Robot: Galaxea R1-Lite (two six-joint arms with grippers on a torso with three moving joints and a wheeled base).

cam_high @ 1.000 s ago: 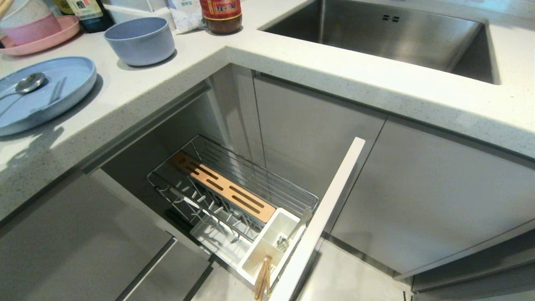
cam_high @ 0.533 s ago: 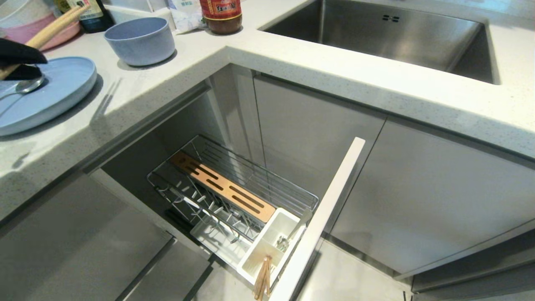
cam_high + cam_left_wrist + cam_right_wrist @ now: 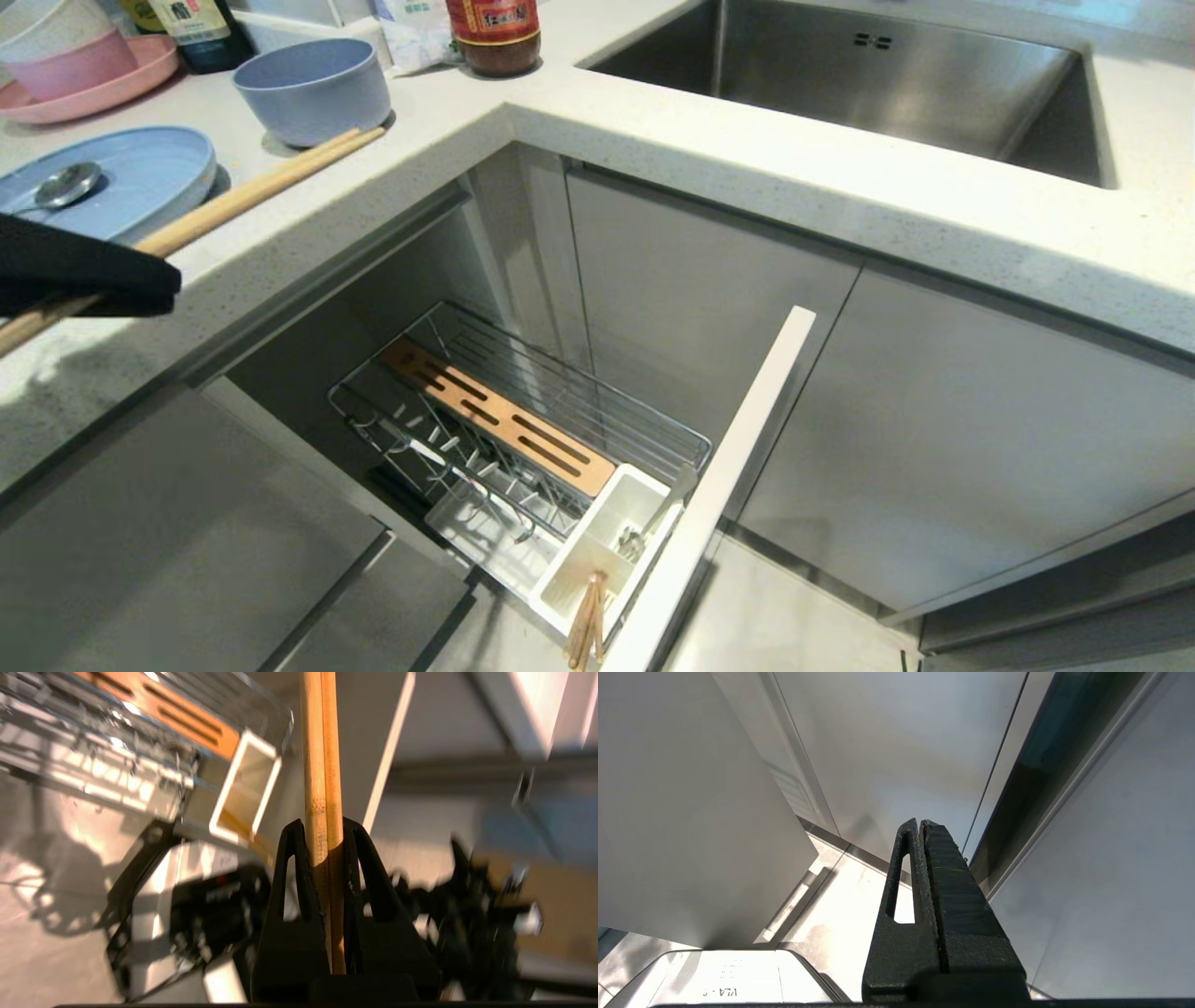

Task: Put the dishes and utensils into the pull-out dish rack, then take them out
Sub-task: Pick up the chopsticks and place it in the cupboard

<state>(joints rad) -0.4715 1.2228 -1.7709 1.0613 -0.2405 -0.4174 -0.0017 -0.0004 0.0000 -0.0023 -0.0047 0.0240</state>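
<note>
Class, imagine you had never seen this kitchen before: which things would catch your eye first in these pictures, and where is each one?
First, the left gripper at the head view's left edge, shut on a pair of wooden chopsticks slanting over the white counter. Next, the pull-out dish rack open below, more chopsticks standing in its white cutlery cup. On the counter sit a light blue plate bearing a spoon, and a blue-grey bowl.

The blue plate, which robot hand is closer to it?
Left. The left gripper, holding chopsticks, hangs just beside the blue plate. The right gripper is shut down by the cabinet doors, away from it.
</note>
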